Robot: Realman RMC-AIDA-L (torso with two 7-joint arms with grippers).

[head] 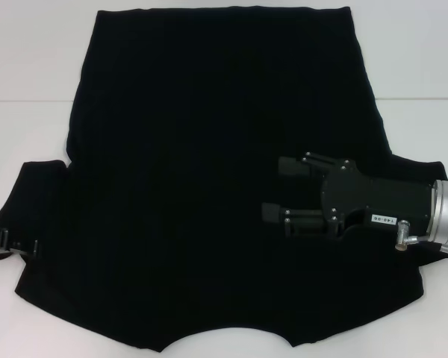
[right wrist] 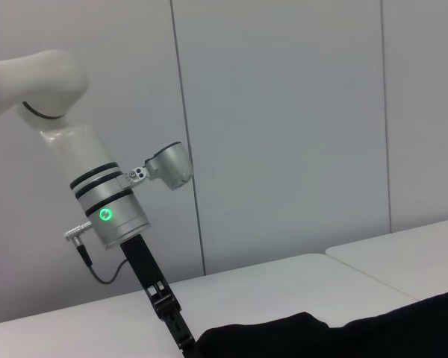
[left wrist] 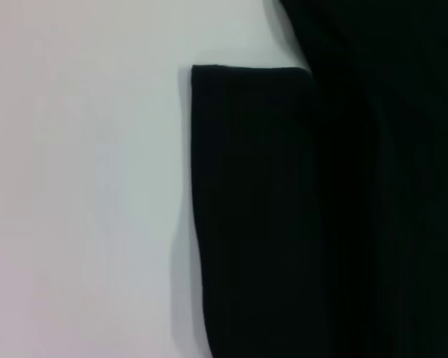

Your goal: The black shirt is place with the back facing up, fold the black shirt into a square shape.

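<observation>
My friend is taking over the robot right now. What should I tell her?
Left gripper: down at the tip of the shirt's left sleeve, by the table edge; I cannot tell if it is open or shut.
Right gripper: open, lying sideways over the right side of the black shirt, pinching nothing.
The shirt lies spread flat on the white table, collar end nearest the robot, with both sleeves out.
Done: no fold shows yet.
Left: fold the sleeves and sides in, then fold it up into a square.
</observation>
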